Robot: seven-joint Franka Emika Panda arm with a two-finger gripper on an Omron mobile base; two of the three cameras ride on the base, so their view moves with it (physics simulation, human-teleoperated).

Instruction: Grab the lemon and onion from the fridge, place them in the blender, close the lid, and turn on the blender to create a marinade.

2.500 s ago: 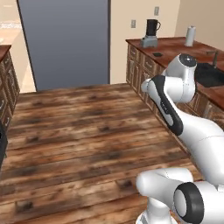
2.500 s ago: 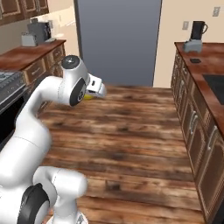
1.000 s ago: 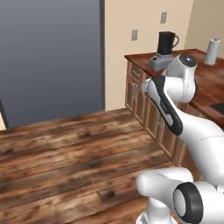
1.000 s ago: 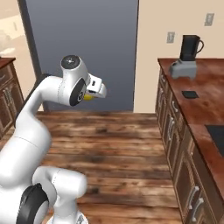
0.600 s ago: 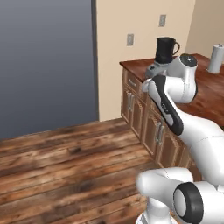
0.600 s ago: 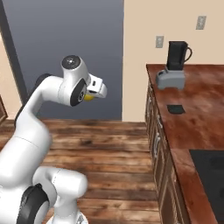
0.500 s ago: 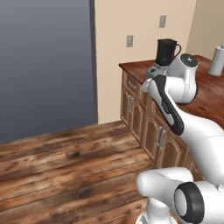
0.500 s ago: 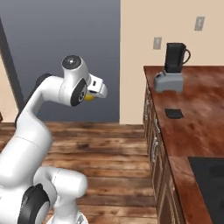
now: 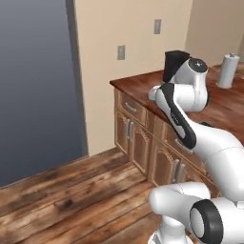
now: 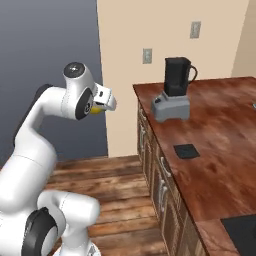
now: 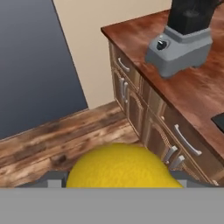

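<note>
The yellow lemon (image 11: pixel 120 168) sits large at the bottom of the hand view, between the fingers of my gripper (image 10: pixel 102 106), which is shut on it. In the right base view a sliver of the lemon (image 10: pixel 95 111) shows under the hand, held high over the wood floor. The blender (image 10: pixel 172 95) stands on the brown counter (image 10: pixel 220 145) near the wall, its dark jar on a grey base with a black knob (image 11: pixel 162 44). The black lid (image 10: pixel 186 151) lies flat on the counter in front of it. The grey fridge (image 9: pixel 33 86) fills the left with its door shut. The onion is out of view.
A white paper-towel roll (image 9: pixel 228 70) stands on the counter's far right. Counter drawers and cabinet doors (image 9: pixel 136 133) face the open wood floor (image 9: pixel 66 200). A dark sink corner (image 10: pixel 242 232) shows at the counter's near end. Two wall outlets (image 9: pixel 121 52) sit above the counter.
The whole picture has swung: the fridge slid off to the left and the counter with the blender came closer. The arm keeps its pose with the lemon in the gripper.
</note>
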